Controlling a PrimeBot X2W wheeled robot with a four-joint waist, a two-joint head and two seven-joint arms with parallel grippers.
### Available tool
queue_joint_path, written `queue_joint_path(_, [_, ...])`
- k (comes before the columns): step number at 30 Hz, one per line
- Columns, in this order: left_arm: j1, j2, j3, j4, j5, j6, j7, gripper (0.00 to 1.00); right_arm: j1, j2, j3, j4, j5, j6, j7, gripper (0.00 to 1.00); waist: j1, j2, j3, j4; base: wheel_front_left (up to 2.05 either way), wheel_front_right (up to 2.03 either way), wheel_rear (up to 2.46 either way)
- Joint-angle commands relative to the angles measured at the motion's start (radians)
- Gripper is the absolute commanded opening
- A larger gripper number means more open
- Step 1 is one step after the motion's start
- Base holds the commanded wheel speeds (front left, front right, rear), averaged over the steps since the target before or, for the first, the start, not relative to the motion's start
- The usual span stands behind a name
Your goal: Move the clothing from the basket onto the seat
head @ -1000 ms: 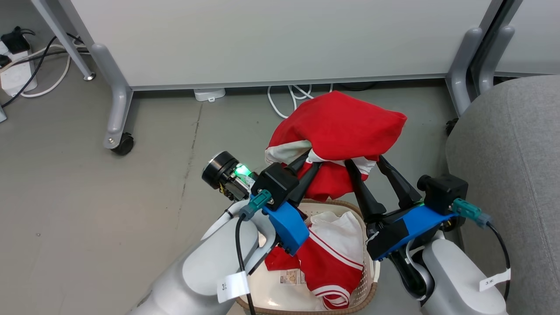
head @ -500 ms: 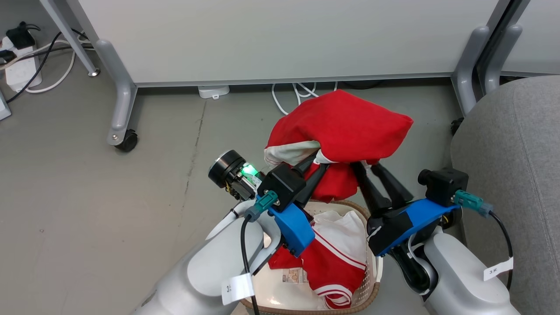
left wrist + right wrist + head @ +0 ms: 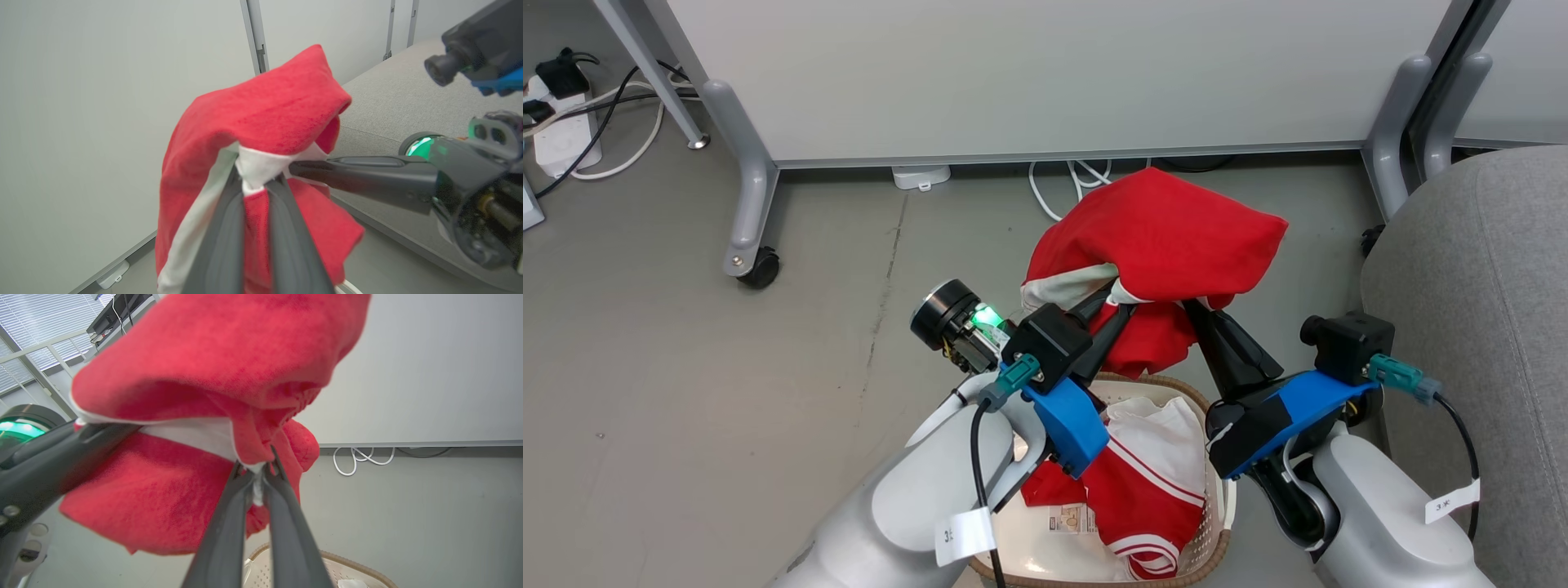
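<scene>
— Since a second ago the right gripper (image 3: 1196, 310) is looking different: its two fingers were standing apart under the cloth, and now they are lying together. Are you seeing that too?

— Yes. In its own wrist view the right gripper (image 3: 256, 470) is pinching a white edge of the lifted garment (image 3: 229, 355) between its tips, jaws nearly touching.

— And the left gripper (image 3: 1115, 296)?

— It is holding the same garment. In its wrist view the left gripper (image 3: 255, 185) is standing narrow, clamping a white fold, with red cloth running down between its fingers. One finger of the right gripper is coming in from the side, its tip touching that same white patch.

— Where is the lifted garment hanging?

— It is draping, bunched, over the tips of both grippers and drooping beyond them, clear of the floor (image 3: 727, 392).

— And the other piece?

— The second garment (image 3: 1152, 482), red with white stripes, is lying in the basket (image 3: 1218, 523), below both grippers and between the two wrists.

— The seat?

— The seat (image 3: 1486, 286) is sitting just to the right of the right gripper, apart from the lifted garment.
</scene>
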Motion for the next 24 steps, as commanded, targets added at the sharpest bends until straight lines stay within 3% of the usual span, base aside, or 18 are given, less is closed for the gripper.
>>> queue_joint_path(1, [0.000,-0.001,0.006,0.002,0.007,-0.003,-0.005,0.00,-0.007,-0.004,-0.002,-0.004,0.001,0.000,-0.003,0.00,-0.0001,-0.0001,0.000,0.000,0.00,0.00,0.00])
queue_joint_path(7, [0.002,-0.002,0.011,0.006,0.009,-0.005,-0.005,0.00,-0.004,-0.002,-0.006,-0.002,-0.003,0.000,-0.003,0.00,-0.0001,-0.0001,-0.001,0.001,0.00,0.00,0.00])
queue_joint_path(8, [0.003,-0.002,0.012,0.009,0.009,-0.005,-0.005,0.45,-0.003,-0.002,-0.007,-0.002,-0.003,0.000,-0.003,0.00,-0.0001,-0.0001,-0.001,0.001,0.00,0.00,0.00])
queue_joint_path(9, [0.003,-0.003,0.014,0.011,0.010,-0.005,-0.005,1.00,-0.003,-0.001,-0.008,-0.002,-0.004,0.000,-0.003,0.00,-0.0001,-0.0001,-0.001,0.000,0.00,0.00,0.00])
queue_joint_path(24, [0.015,-0.003,0.027,0.023,0.022,0.002,-0.005,1.00,0.016,0.002,-0.033,-0.019,-0.013,0.000,-0.003,0.00,-0.0001,-0.0001,0.004,-0.020,0.00,0.00,0.00])
